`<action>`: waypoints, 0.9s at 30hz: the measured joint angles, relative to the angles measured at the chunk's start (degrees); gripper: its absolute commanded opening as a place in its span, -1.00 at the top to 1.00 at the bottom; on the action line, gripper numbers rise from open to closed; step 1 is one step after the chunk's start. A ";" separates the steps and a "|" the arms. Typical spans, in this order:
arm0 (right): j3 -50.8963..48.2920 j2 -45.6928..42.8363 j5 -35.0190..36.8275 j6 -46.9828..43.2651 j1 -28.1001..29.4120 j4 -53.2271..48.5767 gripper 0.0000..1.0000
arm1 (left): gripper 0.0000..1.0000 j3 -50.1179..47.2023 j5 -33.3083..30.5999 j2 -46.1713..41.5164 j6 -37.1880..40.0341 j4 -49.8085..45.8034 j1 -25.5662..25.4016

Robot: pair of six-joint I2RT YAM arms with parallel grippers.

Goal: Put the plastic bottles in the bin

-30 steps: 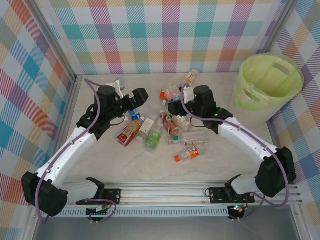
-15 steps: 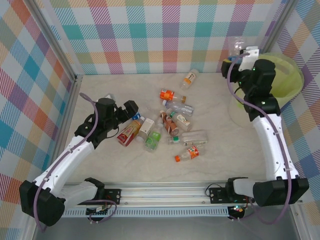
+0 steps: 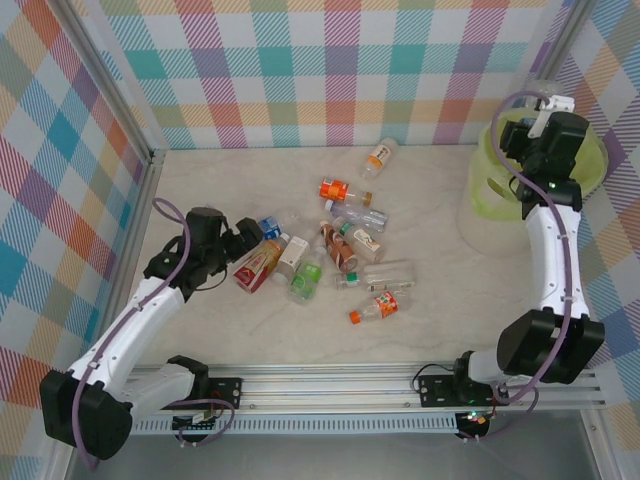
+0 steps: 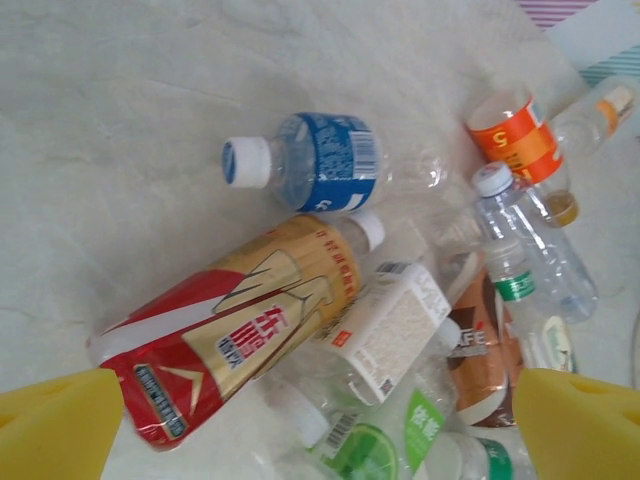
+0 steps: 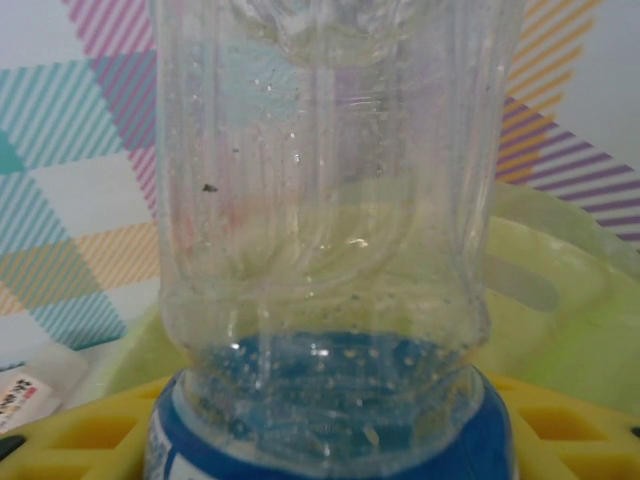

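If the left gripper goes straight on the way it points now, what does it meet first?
Probably the red and gold bottle, lying nearest in front of the open left gripper. The white-labelled bottle beside it is close too; depth is unclear.

"AFE" on brown-label bottle (image 4: pixel 478 345), Chinese characters on red-gold bottle (image 4: pixel 230 340), "5" on orange-label bottle (image 4: pixel 515 130)
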 measured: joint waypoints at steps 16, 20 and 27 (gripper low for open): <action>-0.02 -3.37 -8.92 6.80 -1.07 -8.24 -0.99 | -1.00 -2.99 5.31 9.88 11.61 0.26 0.26; -5.95 -11.10 -16.52 10.75 -1.07 -6.03 -1.00 | -1.00 -4.52 3.63 11.23 15.32 5.22 0.26; -16.46 -18.95 -37.40 15.02 1.60 -0.15 -0.99 | -1.00 -5.07 5.18 16.48 22.82 10.08 0.26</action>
